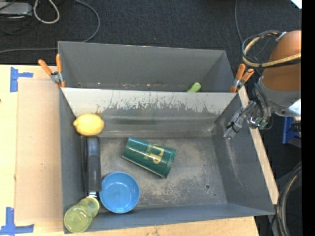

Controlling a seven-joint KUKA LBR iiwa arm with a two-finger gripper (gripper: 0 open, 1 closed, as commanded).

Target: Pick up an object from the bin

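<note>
Nearest to the camera, at 7 o'clock in the bin [147, 68], stands a clear yellow-green cup [78, 218], in the near left corner. Just beside it, toward 6 o'clock, sits a round blue bowl [119, 192] with the open side up; the two seem to touch at the rims. From the cup a long black thing [92, 165] lies along the left wall toward 9 o'clock; what kind of thing it is I cannot tell. At its far end, at 10 o'clock, rests a yellow lemon [89, 125], touching or almost touching it.

Close to the middle of the floor a dark green can [149, 156] with gold print lies on its side, its length running from 10 o'clock to 4 o'clock. It is apart from the bowl and the lemon.

Behind the pale inner wall, at 1 o'clock in the far compartment, a small light green piece [193, 87] shows.

At 2 o'clock the gripper [232, 126] hangs over the sloping right wall, just inside the rim, below the arm's orange cover [288, 53] and its cables [258, 41]. If it is released or clenched I cannot tell. The green can is the nearest thing to it on the floor, yet well apart from it, toward 8 o'clock.
</note>
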